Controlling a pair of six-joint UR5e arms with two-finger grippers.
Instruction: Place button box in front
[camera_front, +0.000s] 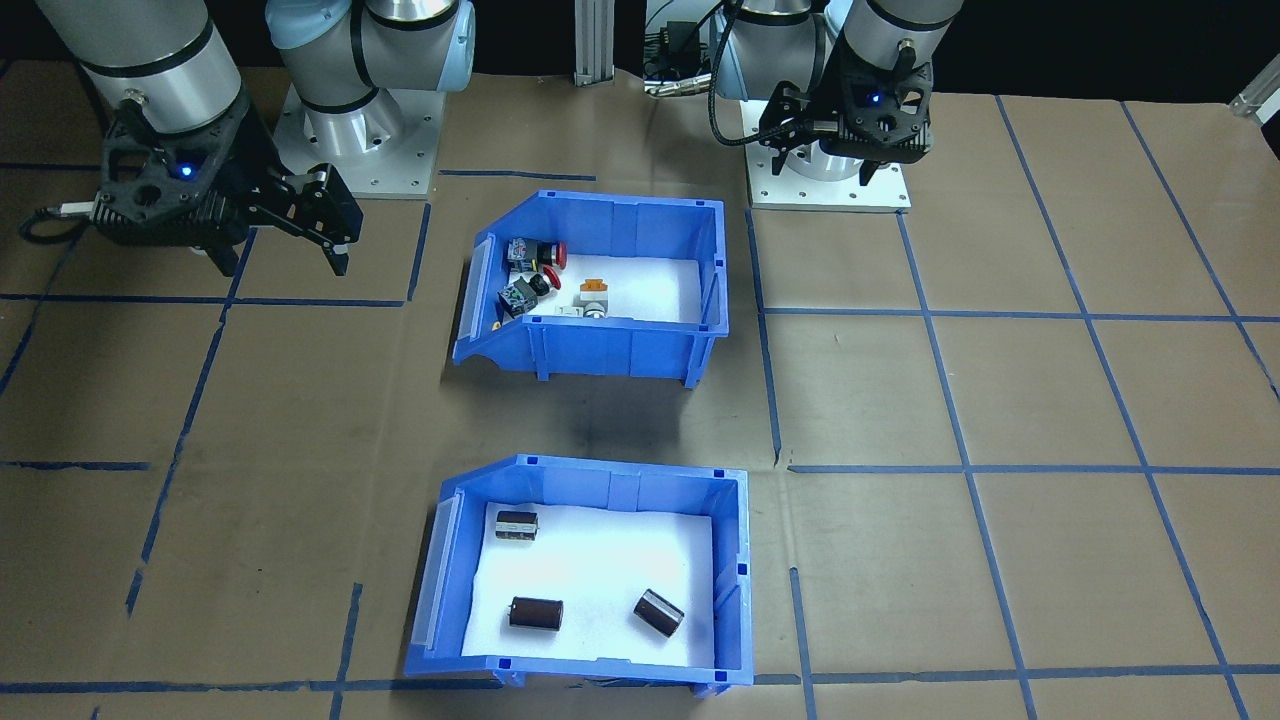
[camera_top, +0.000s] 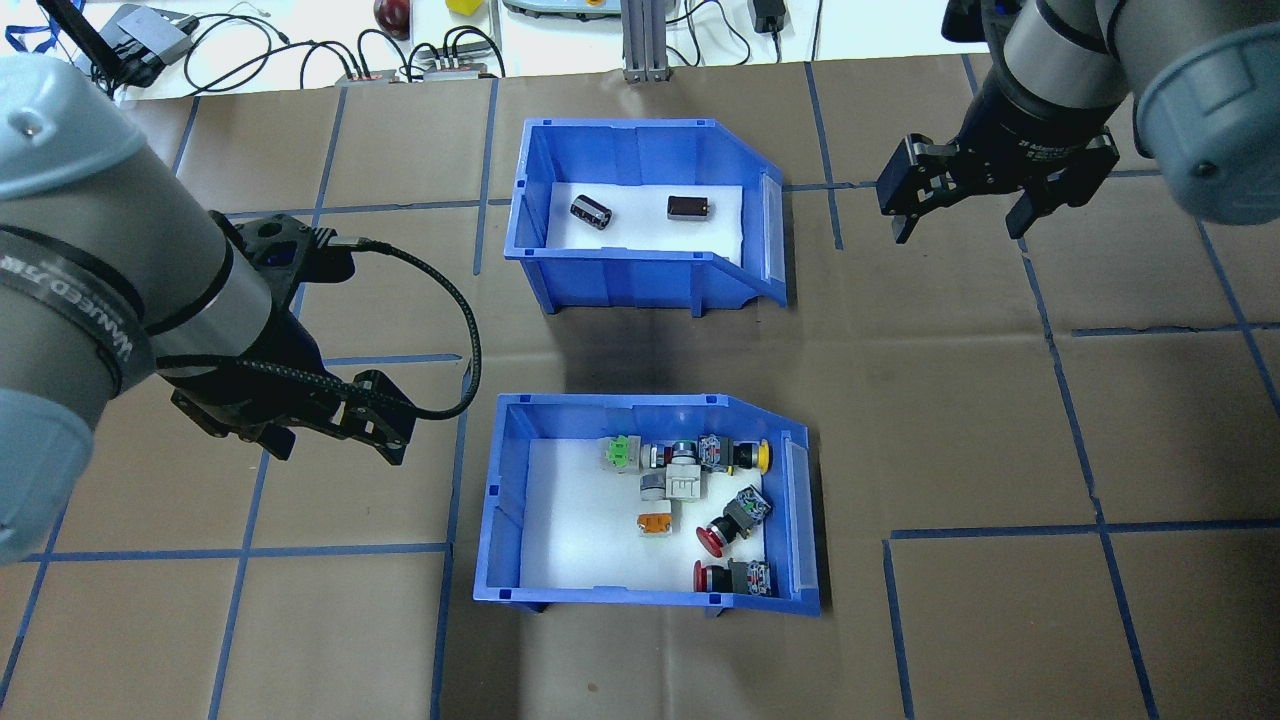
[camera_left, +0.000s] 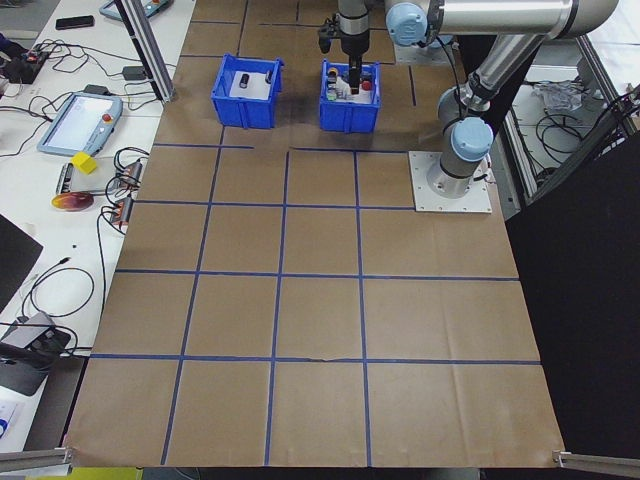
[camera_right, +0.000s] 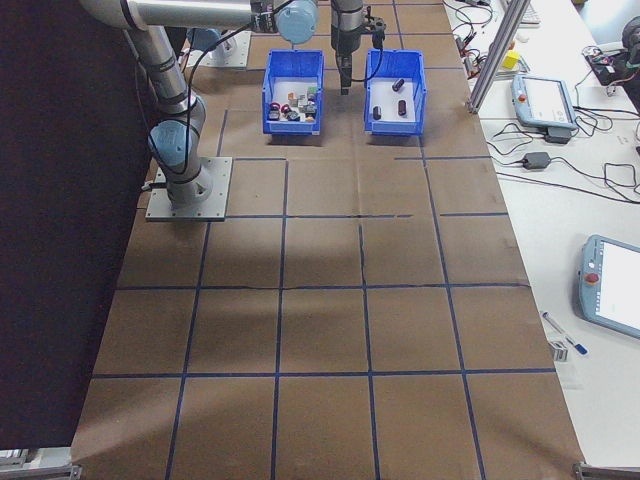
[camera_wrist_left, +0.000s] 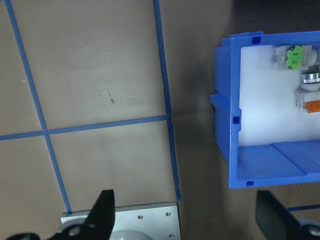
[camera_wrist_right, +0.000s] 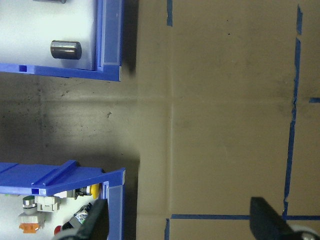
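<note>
The left gripper (camera_top: 335, 432) hangs above the table (camera_top: 1000, 420), just off the closed back wall of the button box (camera_top: 505, 500). Its fingers are spread apart and hold nothing. The right gripper (camera_top: 960, 205) hovers on the other side, beyond the open front of the second bin (camera_top: 640, 140), with its fingers pointing straight down. It too is spread wide and empty. Neither gripper touches a bin.

The button box is a blue plastic bin with a white foam floor and a sloped, cut-down front fitted with a clear label strip. It sits flat on the brown paper-covered table, in the row nearer the robot's bases, directly in line with the second bin and well apart from it. Inside lie several push-button switches (camera_top: 715, 490), bunched toward the open front: two with red caps, one yellow, one green, one orange, plus grey and white bodies. The second bin holds dark cylinders (camera_top: 590, 211).
</note>
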